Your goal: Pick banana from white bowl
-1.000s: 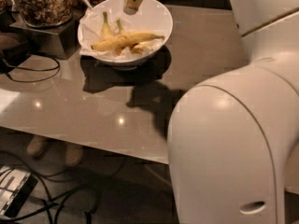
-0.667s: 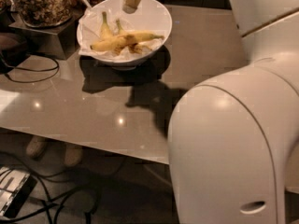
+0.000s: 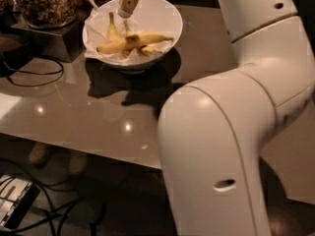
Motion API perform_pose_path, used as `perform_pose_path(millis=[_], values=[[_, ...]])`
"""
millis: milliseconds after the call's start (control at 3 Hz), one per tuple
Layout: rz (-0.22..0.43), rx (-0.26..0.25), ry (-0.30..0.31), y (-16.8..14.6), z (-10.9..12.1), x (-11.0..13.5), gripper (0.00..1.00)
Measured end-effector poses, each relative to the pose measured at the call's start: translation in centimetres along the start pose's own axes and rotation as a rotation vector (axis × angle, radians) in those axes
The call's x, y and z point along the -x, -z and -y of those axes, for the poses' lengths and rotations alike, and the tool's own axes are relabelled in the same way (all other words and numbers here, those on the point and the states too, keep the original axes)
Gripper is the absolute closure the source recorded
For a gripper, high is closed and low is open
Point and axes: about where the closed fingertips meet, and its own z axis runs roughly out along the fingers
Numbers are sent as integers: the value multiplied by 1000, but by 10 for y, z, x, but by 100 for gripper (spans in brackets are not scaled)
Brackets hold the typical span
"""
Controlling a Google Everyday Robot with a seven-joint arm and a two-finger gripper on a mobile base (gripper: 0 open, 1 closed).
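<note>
while the white robot arm (image 3: pixel 221 146) fills the right side and the front of the view, the glossy grey-brown table (image 3: pixel 98 112) stretches behind it. on the far part of the table stands the white bowl (image 3: pixel 173 18), lined with white paper (image 3: pixel 93 31). just left of the bowl there is a clear container (image 3: pixel 44 4) with a brown mix inside, set on a dark box (image 3: pixel 47 41). the banana (image 3: pixel 142 39) lies across the middle of the bowl, nearly straight, on the paper. two shorter bananas (image 3: pixel 113 29) lean behind it with the stems up. the gripper (image 3: pixel 126 11) hangs over the back left part of the bowl, above the shorter bananas and apart from the banana; if it is spread or pressed together i cannot tell.
</note>
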Motion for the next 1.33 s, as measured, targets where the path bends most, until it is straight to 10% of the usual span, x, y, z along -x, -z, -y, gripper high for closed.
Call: perform_pose_path(millis=[1000,1333], values=[[-34,50,-40,-50,9,-7,59],[-91,61,-54,-69,12,-22,55]])
